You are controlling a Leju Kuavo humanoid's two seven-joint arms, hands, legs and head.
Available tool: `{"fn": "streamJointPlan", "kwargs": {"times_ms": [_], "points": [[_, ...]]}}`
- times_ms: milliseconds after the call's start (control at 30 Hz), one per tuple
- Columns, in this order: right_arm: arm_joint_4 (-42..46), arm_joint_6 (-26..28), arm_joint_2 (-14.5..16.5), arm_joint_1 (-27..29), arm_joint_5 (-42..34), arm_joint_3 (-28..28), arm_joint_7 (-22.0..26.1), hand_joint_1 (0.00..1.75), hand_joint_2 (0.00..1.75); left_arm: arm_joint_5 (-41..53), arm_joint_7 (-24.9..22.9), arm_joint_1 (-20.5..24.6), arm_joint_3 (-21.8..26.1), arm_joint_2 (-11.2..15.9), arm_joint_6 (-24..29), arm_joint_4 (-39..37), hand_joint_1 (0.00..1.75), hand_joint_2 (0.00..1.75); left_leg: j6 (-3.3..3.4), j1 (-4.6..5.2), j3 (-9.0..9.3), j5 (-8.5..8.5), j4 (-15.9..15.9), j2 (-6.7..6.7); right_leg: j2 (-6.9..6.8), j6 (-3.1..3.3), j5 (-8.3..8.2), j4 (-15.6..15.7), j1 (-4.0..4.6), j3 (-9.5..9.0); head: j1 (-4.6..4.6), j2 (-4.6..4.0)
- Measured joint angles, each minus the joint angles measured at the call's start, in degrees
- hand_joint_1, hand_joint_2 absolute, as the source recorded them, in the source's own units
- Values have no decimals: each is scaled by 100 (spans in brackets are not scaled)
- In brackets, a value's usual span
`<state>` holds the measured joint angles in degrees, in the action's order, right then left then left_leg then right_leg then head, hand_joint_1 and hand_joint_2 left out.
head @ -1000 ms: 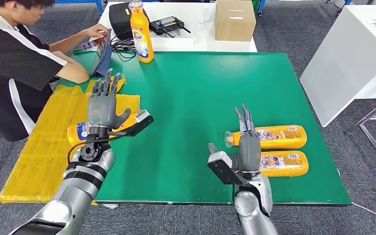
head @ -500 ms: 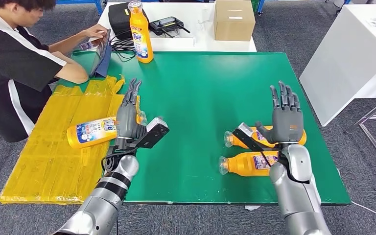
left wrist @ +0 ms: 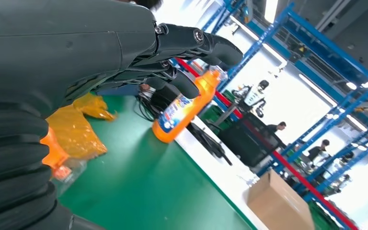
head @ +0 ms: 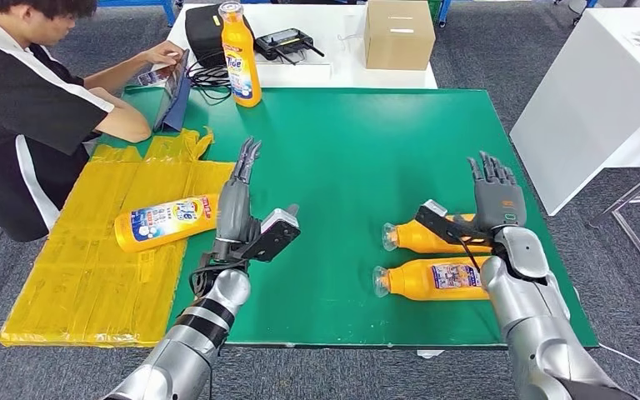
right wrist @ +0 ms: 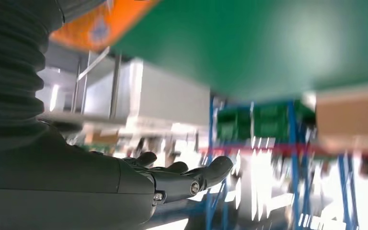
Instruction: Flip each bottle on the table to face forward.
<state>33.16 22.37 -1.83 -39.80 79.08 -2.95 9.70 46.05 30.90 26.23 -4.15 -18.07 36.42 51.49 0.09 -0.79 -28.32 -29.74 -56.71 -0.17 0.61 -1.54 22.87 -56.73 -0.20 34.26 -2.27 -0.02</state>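
Above the green desk, left robot hand and right robot hand hover, fingers spread, empty; grey carpet around.

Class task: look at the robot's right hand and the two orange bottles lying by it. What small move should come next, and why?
Probably lower the right hand onto the far lying bottle. The hand is open, fingers spread, raised just above that bottle's far end and holding nothing. Both this bottle and the near lying bottle lie on their sides on the green table, so neither seems finished.
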Motion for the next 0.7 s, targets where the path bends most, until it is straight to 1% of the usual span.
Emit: {"fn": "streamJointPlan", "kwargs": {"times_ms": [100,167,500,700], "points": [[-374,-412,-37,-137,-32,-15,140,0,175,-84,69,0,-74,-21,-45,-2,0,175,0,0,0,-1,0,1,1,0,0,0,0,1,-1,0],[-550,-572,-58,-229,-49,-28,189,0,175,-140,103,-2,-110,-33,-76,-2,0,175,0,0,1,-1,0,2,1,0,1,0,1,1,-1,0],[-940,-807,-120,-392,-121,-117,151,0,175,-371,215,-112,-273,-78,-222,45,0,175,0,1,17,-1,0,1,1,0,0,2,4,-14,-1,0],[-1087,-991,-202,-434,-24,-177,-148,0,175,-497,222,-268,-436,-110,-292,232,0,175,1,1,36,-2,1,1,0,0,1,5,10,-31,-1,0]]}}
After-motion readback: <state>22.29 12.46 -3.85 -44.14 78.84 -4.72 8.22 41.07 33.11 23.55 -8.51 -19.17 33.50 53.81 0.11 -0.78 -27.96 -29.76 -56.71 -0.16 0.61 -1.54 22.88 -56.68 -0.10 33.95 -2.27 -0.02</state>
